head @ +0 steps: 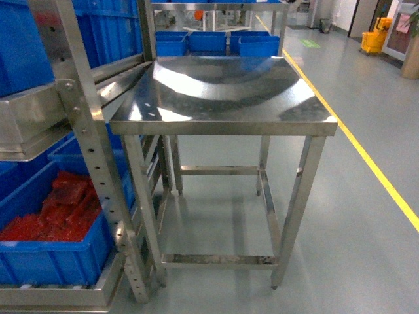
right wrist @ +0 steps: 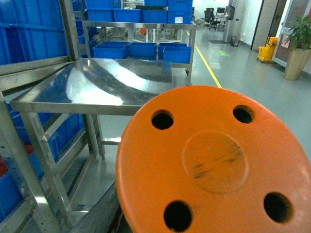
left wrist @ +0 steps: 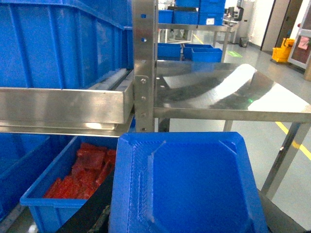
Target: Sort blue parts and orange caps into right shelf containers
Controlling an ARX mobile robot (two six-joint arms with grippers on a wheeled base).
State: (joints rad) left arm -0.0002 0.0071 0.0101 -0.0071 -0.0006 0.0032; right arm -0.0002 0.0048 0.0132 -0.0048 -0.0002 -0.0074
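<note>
1. Carrying both kinds of item at once, I judge the sort to be at its start: a blue part (left wrist: 187, 184) fills the lower half of my left wrist view and an orange cap (right wrist: 214, 162) with four round holes fills my right wrist view, neither yet in a container.
2. My left tool and right tool are hidden behind these pieces, so I cannot tell how far either is open; each piece sits so close to its camera that I take it to be held, but no fingers show.
3. In the head view neither arm appears; the steel surface (head: 222, 98) stands straight ahead.
4. A rack (head: 85, 131) on my left holds a blue crate of red pieces (head: 55, 226).
5. More blue crates (head: 216, 43) stand beyond the surface on another rack; which are the right shelf containers I cannot say.
6. Left to do: find those containers and drop each piece in its own.
</note>
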